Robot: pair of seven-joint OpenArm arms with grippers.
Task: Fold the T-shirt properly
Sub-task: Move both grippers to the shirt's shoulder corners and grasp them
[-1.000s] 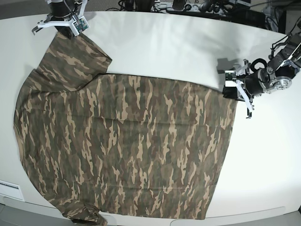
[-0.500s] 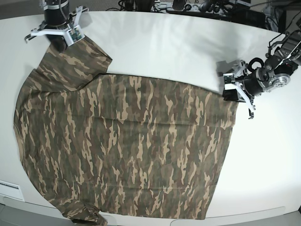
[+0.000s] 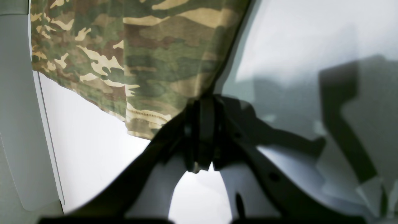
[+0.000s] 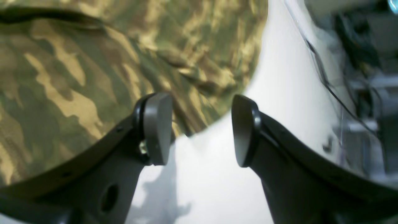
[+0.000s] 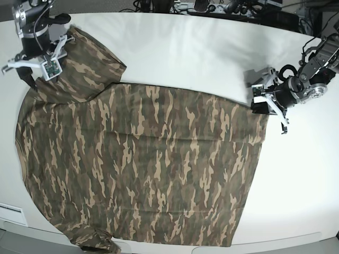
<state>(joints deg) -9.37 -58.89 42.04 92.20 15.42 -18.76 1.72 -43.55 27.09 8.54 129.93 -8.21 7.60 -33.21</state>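
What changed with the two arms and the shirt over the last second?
The right gripper opened, let go of the sleeve and drew away toward the table edge. The left gripper stayed clamped on the T-shirt hem corner. The shirt's body lay unmoved.

Left gripper low at the table's right, jaws pinched together, right gripper far left, jaws spread

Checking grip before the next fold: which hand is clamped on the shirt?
The left hand, shut on the T-shirt's hem corner; the right hand gapes open.
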